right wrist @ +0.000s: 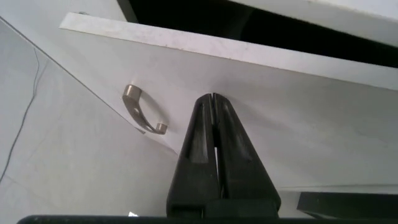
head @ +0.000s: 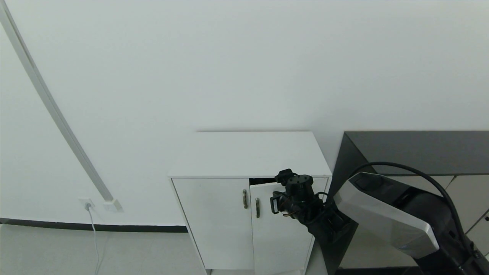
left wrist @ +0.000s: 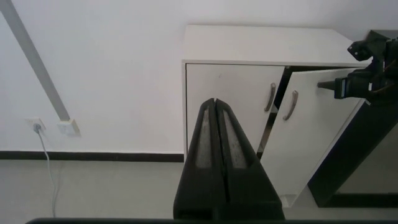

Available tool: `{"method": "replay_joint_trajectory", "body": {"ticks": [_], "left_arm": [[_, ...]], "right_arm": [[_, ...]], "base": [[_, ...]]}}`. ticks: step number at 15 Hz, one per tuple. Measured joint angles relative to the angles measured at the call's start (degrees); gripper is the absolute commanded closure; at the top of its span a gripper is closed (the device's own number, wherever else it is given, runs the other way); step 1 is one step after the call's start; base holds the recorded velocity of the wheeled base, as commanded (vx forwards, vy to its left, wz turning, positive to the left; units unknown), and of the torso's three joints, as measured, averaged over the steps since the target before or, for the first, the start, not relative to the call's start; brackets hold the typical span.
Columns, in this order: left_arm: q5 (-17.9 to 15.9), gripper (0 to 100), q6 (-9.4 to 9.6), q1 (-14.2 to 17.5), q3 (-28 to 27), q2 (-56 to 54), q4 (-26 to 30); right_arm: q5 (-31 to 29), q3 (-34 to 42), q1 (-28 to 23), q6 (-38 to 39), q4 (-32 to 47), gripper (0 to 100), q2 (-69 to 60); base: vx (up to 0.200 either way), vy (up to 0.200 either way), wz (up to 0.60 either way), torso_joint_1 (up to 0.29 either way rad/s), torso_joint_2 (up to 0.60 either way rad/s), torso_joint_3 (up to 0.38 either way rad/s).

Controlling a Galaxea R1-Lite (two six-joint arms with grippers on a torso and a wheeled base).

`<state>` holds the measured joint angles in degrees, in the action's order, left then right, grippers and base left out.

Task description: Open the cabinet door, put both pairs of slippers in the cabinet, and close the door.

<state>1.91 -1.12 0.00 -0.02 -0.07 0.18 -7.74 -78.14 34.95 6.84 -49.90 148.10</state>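
My right claw (right wrist: 214,99) was clenched, fingertips pressed together with nothing between them. It sat close against the front face of the cabinet's right door (head: 279,236), high up near its top edge. I could not tell whether the tips actually touched the panel. That door's curved metal handle (right wrist: 142,112) lay just beside the claw, on the side toward the cabinet's middle.

My right arm stretched out in front of the dark unit (head: 412,149) that stands against the cabinet's right side. Its forearm was angled up toward the door, the wrist was bent in at the panel, and a black cable arched over the arm.

The right door stood ajar, swung a little way off the white cabinet (head: 248,152), with a dark gap showing along its top. The left door (head: 214,217) was flush and shut, and its handle (head: 245,199) sat near the other one at the centre seam.

My left claw (left wrist: 214,102) was clenched too and held nothing. It was out in front of the cabinet, well apart from it and pointing toward the left door.

A wall socket (head: 87,203) with a plugged-in cable sat low on the wall off the cabinet's left side.
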Motion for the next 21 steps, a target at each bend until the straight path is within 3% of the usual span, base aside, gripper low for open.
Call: {"method": "replay_joint_trajectory", "body": {"ticks": [11, 21], "left_arm": [[-0.1, 100, 0.01, 0.0, -0.1, 0.0, 0.0], [-0.1, 100, 0.15, 0.0, 0.0, 0.0, 0.0]], "right_arm": [[0.0, -6.6, -2.3, 0.0, 3.2, 100, 2.0], [-0.2, -7.9, -2.7, 0.0, 2.9, 100, 2.4]], "base": [[0.0, 0.0, 0.0, 0.0, 0.0, 0.0], [0.0, 0.0, 0.0, 0.0, 0.0, 0.0]]}}
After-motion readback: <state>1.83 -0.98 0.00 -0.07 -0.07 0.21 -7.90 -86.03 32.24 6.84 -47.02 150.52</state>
